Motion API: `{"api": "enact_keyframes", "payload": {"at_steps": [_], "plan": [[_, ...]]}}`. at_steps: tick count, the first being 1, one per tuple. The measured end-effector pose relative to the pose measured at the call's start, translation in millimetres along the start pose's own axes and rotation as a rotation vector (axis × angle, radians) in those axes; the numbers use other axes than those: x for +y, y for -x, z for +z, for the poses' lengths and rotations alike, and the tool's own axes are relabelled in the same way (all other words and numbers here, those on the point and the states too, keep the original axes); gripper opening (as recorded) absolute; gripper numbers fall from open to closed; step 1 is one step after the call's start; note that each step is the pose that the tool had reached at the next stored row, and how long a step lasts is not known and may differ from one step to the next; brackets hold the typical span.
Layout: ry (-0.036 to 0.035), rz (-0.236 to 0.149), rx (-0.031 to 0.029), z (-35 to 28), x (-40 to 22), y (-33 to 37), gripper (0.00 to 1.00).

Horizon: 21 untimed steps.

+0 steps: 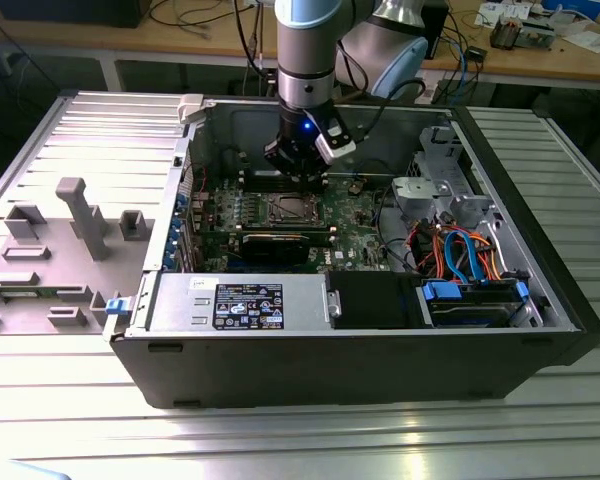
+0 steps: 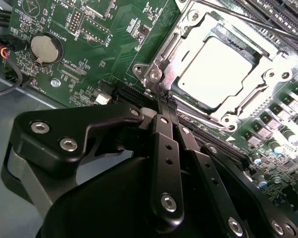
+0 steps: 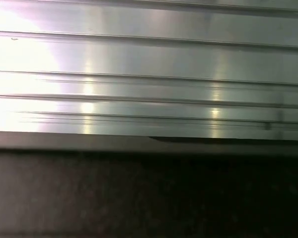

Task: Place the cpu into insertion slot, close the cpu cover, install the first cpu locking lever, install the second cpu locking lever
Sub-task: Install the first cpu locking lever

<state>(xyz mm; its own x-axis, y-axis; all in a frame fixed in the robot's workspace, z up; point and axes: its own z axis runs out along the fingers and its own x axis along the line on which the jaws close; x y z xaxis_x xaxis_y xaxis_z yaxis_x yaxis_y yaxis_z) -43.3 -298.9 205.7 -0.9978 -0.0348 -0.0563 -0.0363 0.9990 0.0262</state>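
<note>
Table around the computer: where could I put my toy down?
Free: the ribbed metal table in front of the computer case, and the strip beyond the case's right wall. Crowded: inside the case, where the gripper hovers above the motherboard, and the grey moulded panel on the left.

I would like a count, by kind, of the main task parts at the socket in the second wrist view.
cpu: 1
cpu cover: 1
gripper: 1
Total: 3

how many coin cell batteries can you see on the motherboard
1: the round silver coin cell battery in the second wrist view sits on the green motherboard, off to the side of the cpu. Others may be hidden behind the gripper.
</note>
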Motion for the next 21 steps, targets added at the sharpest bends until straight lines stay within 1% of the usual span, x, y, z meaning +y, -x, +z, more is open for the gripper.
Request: {"api": "enact_keyframes", "payload": {"at_steps": [2, 4, 5, 9, 10, 11, 12, 15, 17, 21], "plan": [[-0.0047, 0.0, 0.0001, 0.6, 0.0, 0.1, 0.11], [-0.0114, -0.001, 0.0005, 1.3, -0.1, 0.1, 0.11], [-0.0135, -0.001, 0.0006, 1.5, 0.0, 0.2, 0.11], [-0.0192, -0.001, 0.0006, 2.8, 0.1, 0.4, 0.11], [-0.0195, -0.001, 0.0007, 2.8, 0.1, 0.4, 0.11], [-0.019, -0.001, 0.0007, 2.8, 0.1, 0.3, 0.11], [-0.0162, -0.001, 0.0006, 2.8, 0.1, 0.3, 0.11], [-0.0045, 0.0, 0.0001, 2.8, 0.1, 0.4, 0.11], [0.001, 0.0, -0.0001, 2.8, 0.2, 0.4, 0.11], [0.0008, 0.0, 0.0, 2.3, 0.1, 0.4, 0.11]]}}
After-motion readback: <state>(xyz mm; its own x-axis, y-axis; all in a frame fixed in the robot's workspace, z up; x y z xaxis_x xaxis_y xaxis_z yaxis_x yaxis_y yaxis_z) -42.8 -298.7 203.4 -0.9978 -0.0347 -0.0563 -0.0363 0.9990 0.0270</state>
